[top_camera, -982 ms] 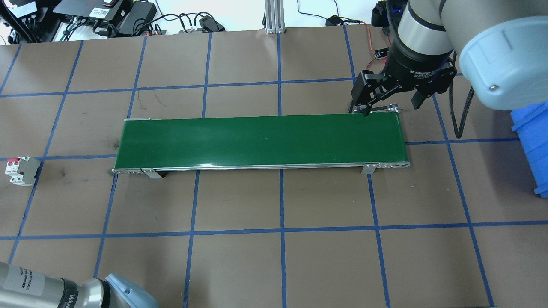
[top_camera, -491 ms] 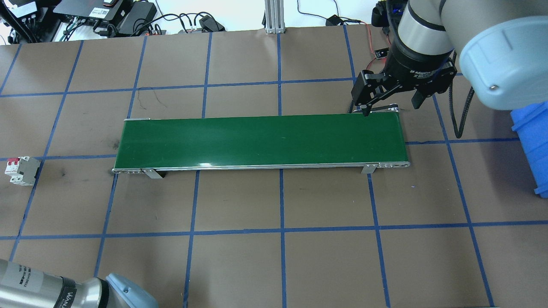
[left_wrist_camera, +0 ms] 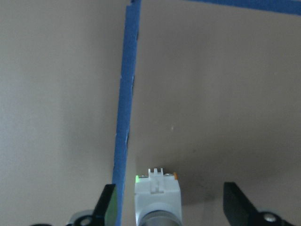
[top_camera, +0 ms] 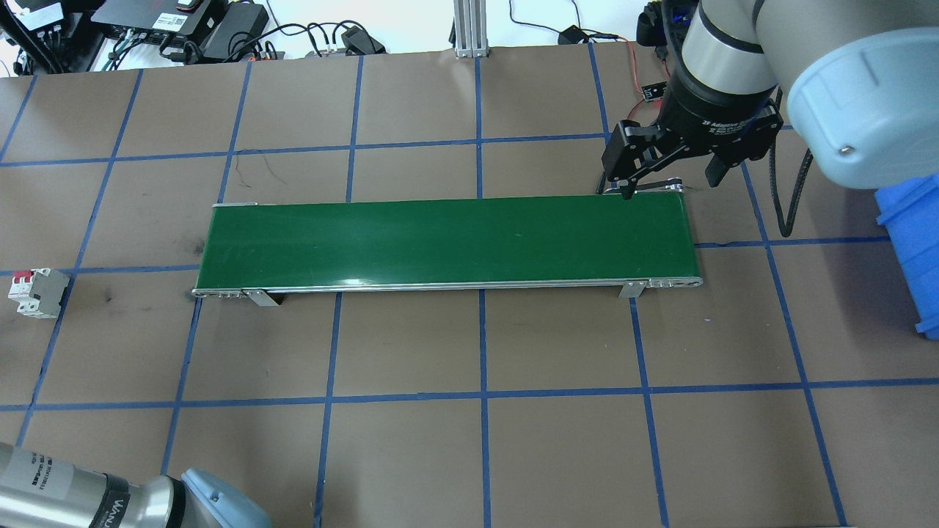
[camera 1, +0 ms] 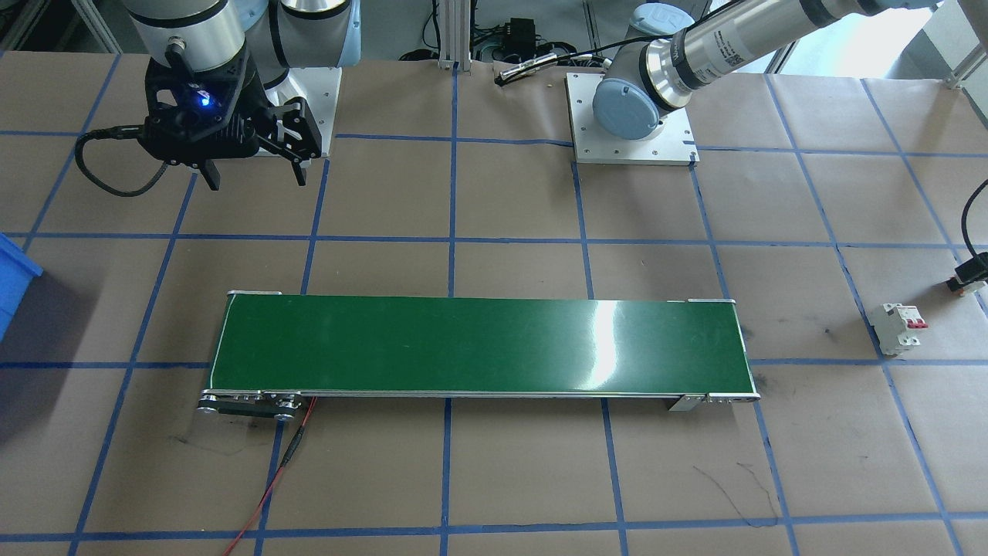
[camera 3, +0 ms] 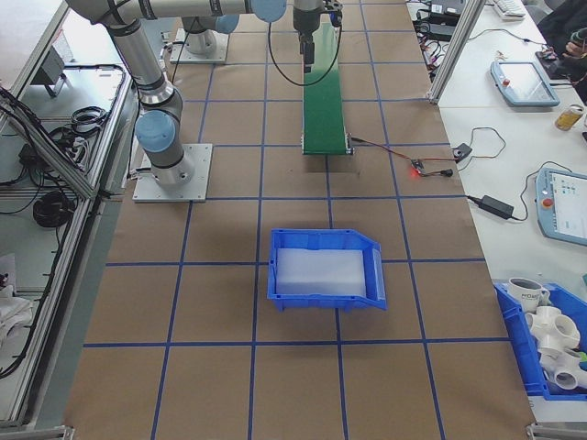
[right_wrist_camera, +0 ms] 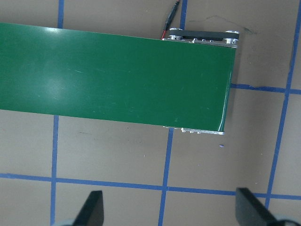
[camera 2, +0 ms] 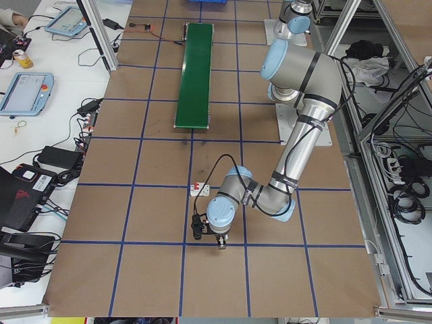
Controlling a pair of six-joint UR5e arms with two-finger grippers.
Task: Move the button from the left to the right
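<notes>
Left arm poised over the button, grasp not yet made

The small white-bodied push-button (left_wrist_camera: 157,200) lay on the brown paper-covered table (left_wrist_camera: 216,94) between the left gripper's (left_wrist_camera: 169,207) wide-spread fingers (left_wrist_camera: 107,207), beside a blue tape line (left_wrist_camera: 124,108). A good grasp probably meant centring, descending straight, then closing gently. The right gripper (top_camera: 671,176) hovered open-fingered near the long green conveyor belt (top_camera: 447,240).

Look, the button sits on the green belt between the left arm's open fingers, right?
No. The button sits on the brown table beside a tape line, not the green belt, between the left arm's open fingers; the left wrist view shows it.
</notes>
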